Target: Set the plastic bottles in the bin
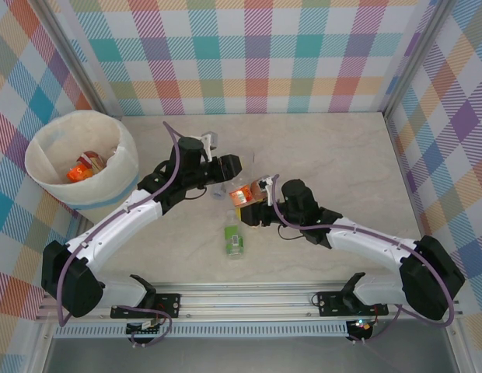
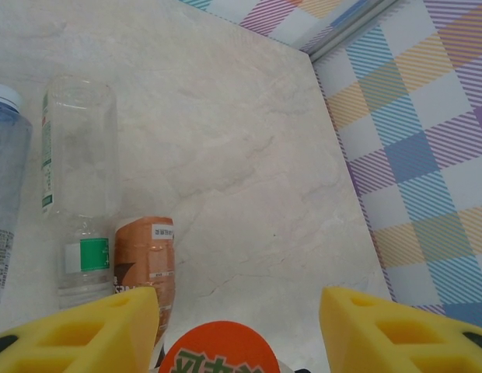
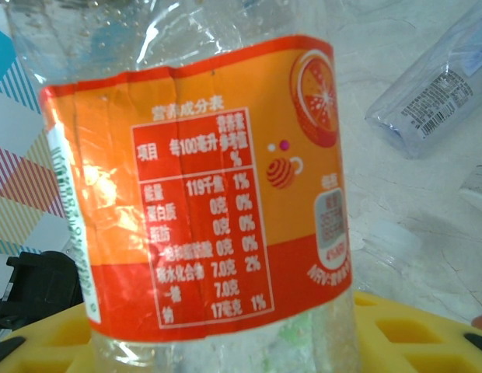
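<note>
The orange bottle [image 3: 202,194] is held in the right gripper [image 1: 253,200], whose yellow pads [image 3: 412,326] press on its lower body. It hangs well to the right of the bin [image 1: 124,167], over the middle of the table [image 1: 342,155]. I judge it light and empty: the clear plastic is thin, dented and creased, and the glossy wrap label could slip. The soundest hold looks to be across the body near the label's lower edge, firm but not crushing. The bin is round, soft-walled and white, with a pale blue band low on its side, and orange-labelled bottles [image 1: 82,169] already lie inside. The left gripper [image 2: 237,330] is about half open and closing, also right of the bin, with an orange label edge between its pads — which bottle that belongs to I cannot tell. Past it lie a clear bottle [image 2: 78,194] with a green band, a brown bottle [image 2: 144,264] just beside it, and a bluish bottle [image 2: 4,194]. A green bottle [image 1: 234,237] lies right of the bin, nearer the arm bases. The table is pale, marbled and smooth.
</note>
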